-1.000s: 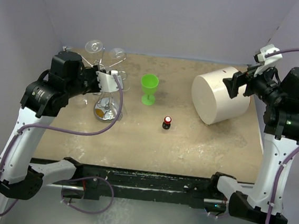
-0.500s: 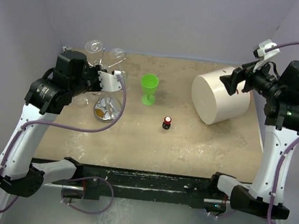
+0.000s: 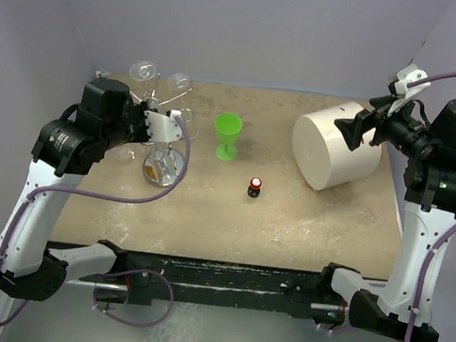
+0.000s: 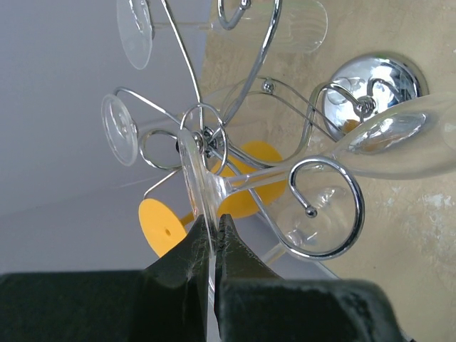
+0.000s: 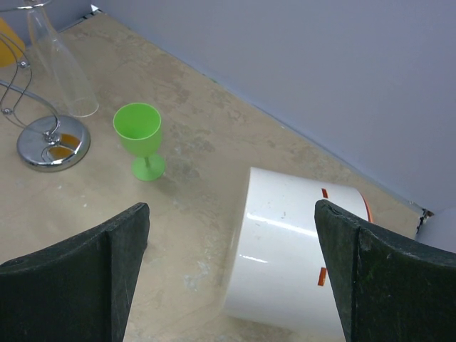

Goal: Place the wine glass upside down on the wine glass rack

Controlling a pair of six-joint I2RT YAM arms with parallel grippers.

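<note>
Standing at the left rear of the bench (image 3: 287,225): the wine glass rack (image 3: 164,167), with its round shiny base down, thin post up and curled wire arms on top; hanging among those arms, other clear glasses (image 4: 119,128) with their feet outward, and two orange discs (image 4: 165,229) that look like the feet of further glasses.

Pinched edge-on in the left claw (image 4: 212,229), both fingers pressed together on the rim of its foot: the wine glass (image 4: 402,135), clear, held up off the bench in the middle of the rack's wire arms; lying roughly on its side in the wrist view, stem running away from the claw and past a wire curl with a ball tip, bowl out on the side of the chrome base; impossible to tell whether the stem is seated inside a curl or merely beside one.

Right claw (image 5: 229,212): spread wide, gripping nothing, raised over the right rear of the bench; just below it, a big white cylinder (image 5: 292,249) with small orange-red marks.

Between rack and cylinder: a green goblet (image 3: 227,135), upright, nearer the rack; a little forward of that and apart from it, a small dark bottle (image 3: 254,187) with a red cap, also upright.
</note>
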